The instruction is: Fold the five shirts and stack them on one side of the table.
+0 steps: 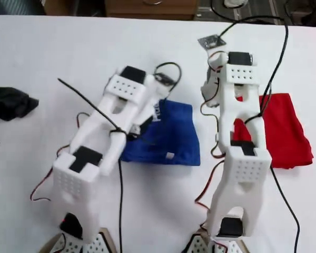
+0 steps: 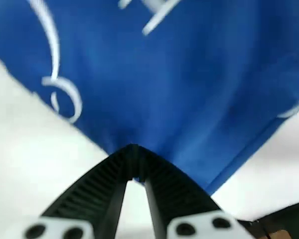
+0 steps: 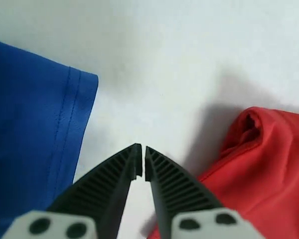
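**A:** Nearest first: what is the left pincer (image 2: 133,167) doing?
**B:** Its fingers are pressed together on an edge of the blue shirt (image 1: 171,137), pinching the fabric. That shirt lies at the middle of the desk (image 1: 68,47).
**A:** And the right pincer (image 3: 142,162)?
**B:** Pressed together with nothing between the fingers. It hangs over bare desk between the blue shirt and the red shirt (image 1: 284,132).
**A:** Where does the red one lie?
**B:** Toward 3 o'clock, folded, partly behind the right arm.
**A:** Farther off?
**B:** Crumpled black cloth (image 1: 10,101) at 9 o'clock, well apart from the blue shirt.
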